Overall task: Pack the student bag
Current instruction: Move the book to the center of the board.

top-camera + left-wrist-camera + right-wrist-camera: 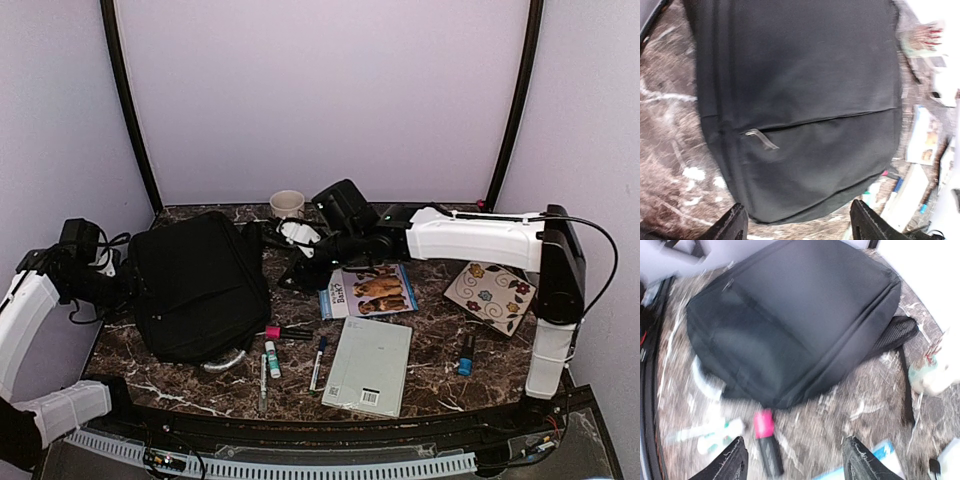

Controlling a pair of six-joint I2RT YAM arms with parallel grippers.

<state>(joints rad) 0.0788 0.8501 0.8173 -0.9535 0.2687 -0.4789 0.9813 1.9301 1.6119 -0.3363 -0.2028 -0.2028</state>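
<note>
The student bag point(200, 285) is large, black and soft, and lies flat at the left of the marble table with its grey curved handle point(225, 362) at the near edge. My left gripper point(122, 285) is at the bag's left edge. In the left wrist view it is open and empty point(800, 225), just off the bag point(795, 100), whose zipper pull point(761, 139) lies flat. My right gripper point(295, 270) is by the bag's right side. It is open and empty point(797, 456) above the table, near the bag point(790, 315) and a pink highlighter point(765, 440).
A cup point(287, 204) stands at the back. A dog book point(368, 290), a grey notebook point(370, 365), a flowered pouch point(490, 295) and a blue marker point(466, 355) lie to the right. The pink highlighter point(280, 332), a glue stick point(272, 358) and pens point(318, 362) lie by the bag.
</note>
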